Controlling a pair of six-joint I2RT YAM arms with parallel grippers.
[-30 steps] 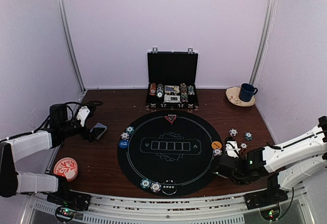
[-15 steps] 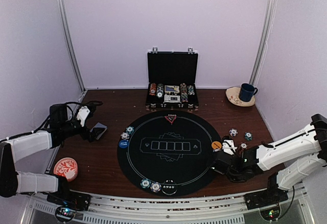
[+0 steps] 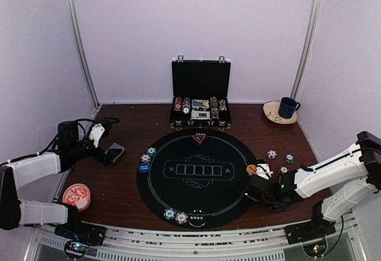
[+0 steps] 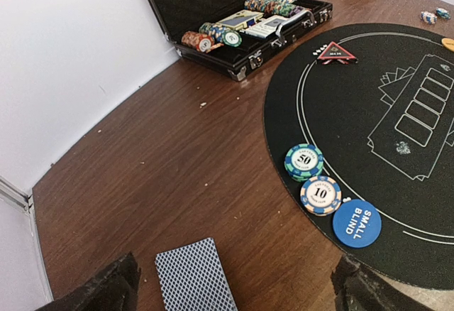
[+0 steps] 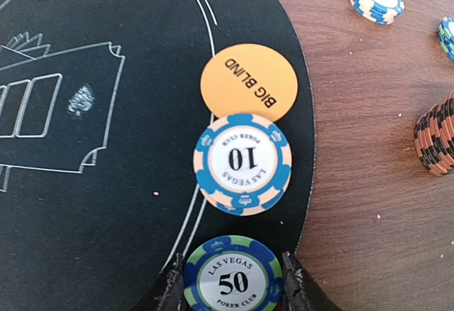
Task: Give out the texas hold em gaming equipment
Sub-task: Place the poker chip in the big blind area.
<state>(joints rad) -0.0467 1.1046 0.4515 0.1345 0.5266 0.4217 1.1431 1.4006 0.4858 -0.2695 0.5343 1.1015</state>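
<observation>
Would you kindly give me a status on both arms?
Left jaws open, by the cards. Right jaws clamped on 50 chip at mat edge. 10 chip, Big Blind close ahead.

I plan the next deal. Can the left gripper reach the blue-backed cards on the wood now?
Probably yes: the left gripper is open and the cards lie flat just ahead of it, nothing covering them.
</observation>
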